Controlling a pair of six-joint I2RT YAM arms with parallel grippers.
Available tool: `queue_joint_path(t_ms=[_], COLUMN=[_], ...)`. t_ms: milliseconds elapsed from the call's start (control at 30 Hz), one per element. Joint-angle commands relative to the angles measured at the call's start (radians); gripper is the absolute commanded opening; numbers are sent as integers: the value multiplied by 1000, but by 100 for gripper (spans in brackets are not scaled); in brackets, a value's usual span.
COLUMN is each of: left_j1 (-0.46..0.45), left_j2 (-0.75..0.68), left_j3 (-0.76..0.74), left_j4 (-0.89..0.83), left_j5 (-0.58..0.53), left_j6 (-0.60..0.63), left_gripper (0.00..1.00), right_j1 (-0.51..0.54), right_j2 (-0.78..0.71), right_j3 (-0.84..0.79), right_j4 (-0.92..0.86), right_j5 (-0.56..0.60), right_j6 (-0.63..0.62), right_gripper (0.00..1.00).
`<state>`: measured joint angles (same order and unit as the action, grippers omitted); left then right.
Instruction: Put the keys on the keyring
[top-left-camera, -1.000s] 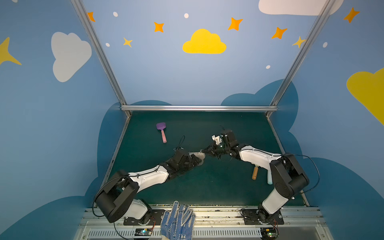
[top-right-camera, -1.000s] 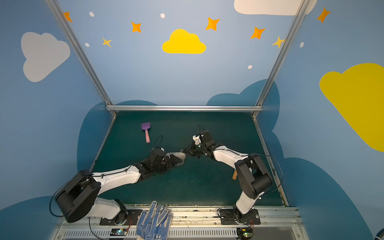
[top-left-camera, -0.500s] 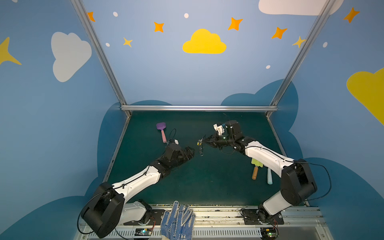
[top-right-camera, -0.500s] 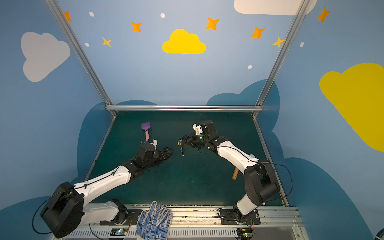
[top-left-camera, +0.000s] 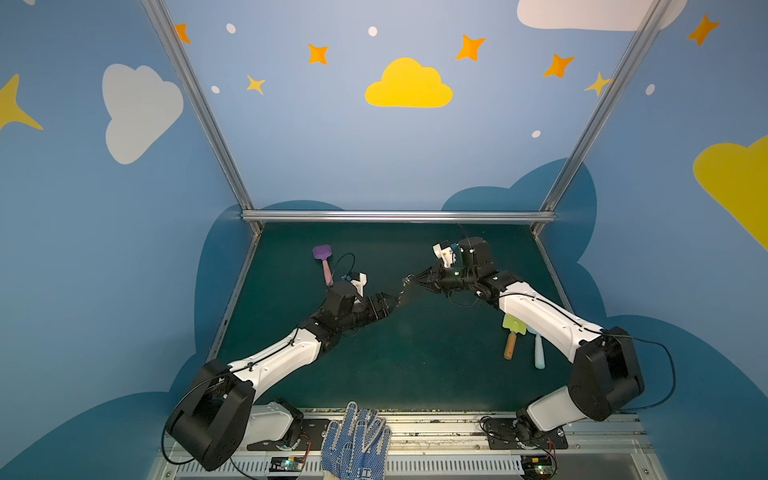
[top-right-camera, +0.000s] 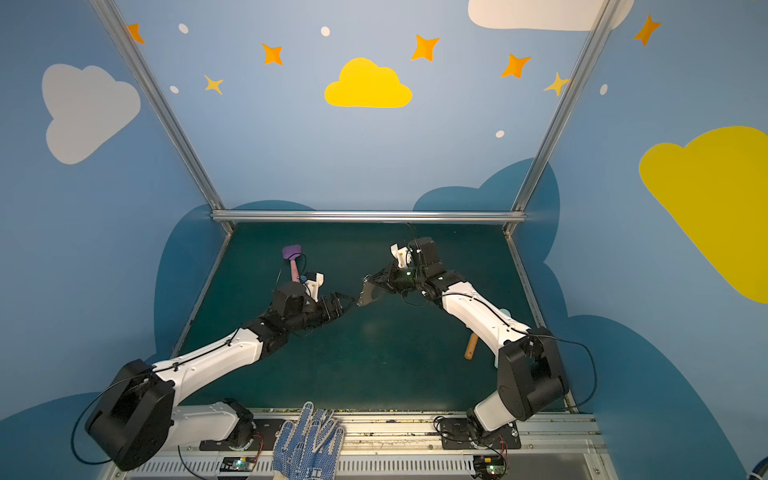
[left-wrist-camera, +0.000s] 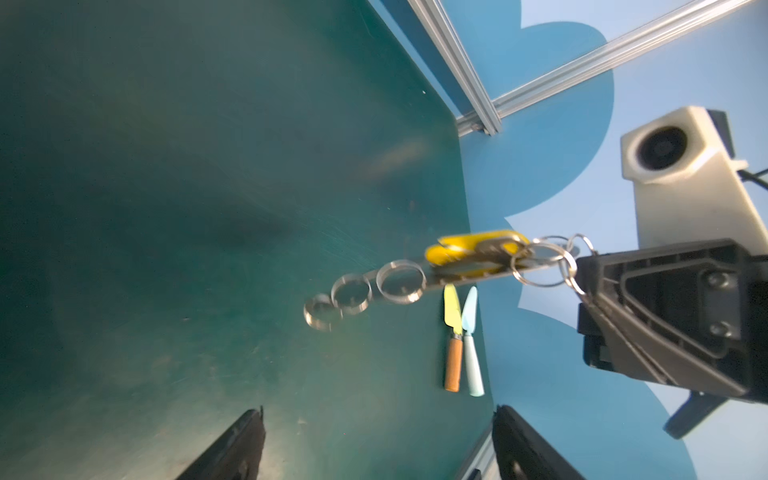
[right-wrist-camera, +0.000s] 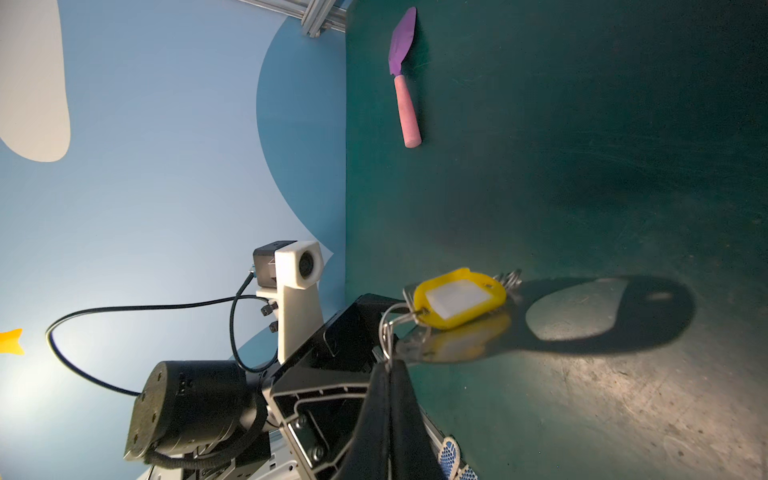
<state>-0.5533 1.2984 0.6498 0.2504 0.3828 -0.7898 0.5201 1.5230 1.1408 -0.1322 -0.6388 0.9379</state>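
Observation:
My right gripper (top-left-camera: 409, 282) (right-wrist-camera: 390, 368) is shut on the split ring of the keys (right-wrist-camera: 457, 299), a small bunch with a yellow tag (left-wrist-camera: 469, 249). It holds them above the green mat. The keyring (top-right-camera: 368, 293) (right-wrist-camera: 648, 332), a flat grey plate, hangs from that same ring cluster. The left wrist view shows it edge-on, with metal rings (left-wrist-camera: 399, 282) in a row. My left gripper (top-left-camera: 390, 301) (left-wrist-camera: 378, 449) is open and empty. It sits just left of the hanging keyring and a little lower, not touching it.
A purple spatula with a pink handle (top-left-camera: 324, 259) lies at the back left. A yellow-green spatula with a wooden handle (top-left-camera: 512, 332) and a pale blue tool (top-left-camera: 539, 353) lie under the right arm. Blue-dotted gloves (top-left-camera: 355, 440) rest on the front rail.
A second ago the keyring was at my left gripper's fingers, up above the mat. Now it hangs with the keys from my raised right gripper. My left gripper has drawn back slightly.

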Motion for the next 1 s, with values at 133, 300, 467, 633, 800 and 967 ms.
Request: queue_joint_path(t_ms=[133,300,467,633,800,967], left_j1=[-10,-25,-70,-85,-85,-90], left_j2=[56,95,150,198,221,218], left_j3=[104,150,185,210,246,260], left_j4=[-20,-50,-79,-54,-51,-46], left_j5=[24,57,58,46,7,-21], left_j6=[202,263,300,283,275,262], left_gripper=[91,88,67,44,36,58], right_j1=[-2,-2,-2,-1,-2,-2], right_j2=[-32,-35,-48,-67,-86,-102], right_j3=[34,42,46,59,59,59], right_j4=[12,10,19,14,4,-4], right_j5=[-47,-55,-66,-71,-65,-52], right_j6=[-8,-7,6,11,13,12], right_gripper=[0,0,0,0,0,0])
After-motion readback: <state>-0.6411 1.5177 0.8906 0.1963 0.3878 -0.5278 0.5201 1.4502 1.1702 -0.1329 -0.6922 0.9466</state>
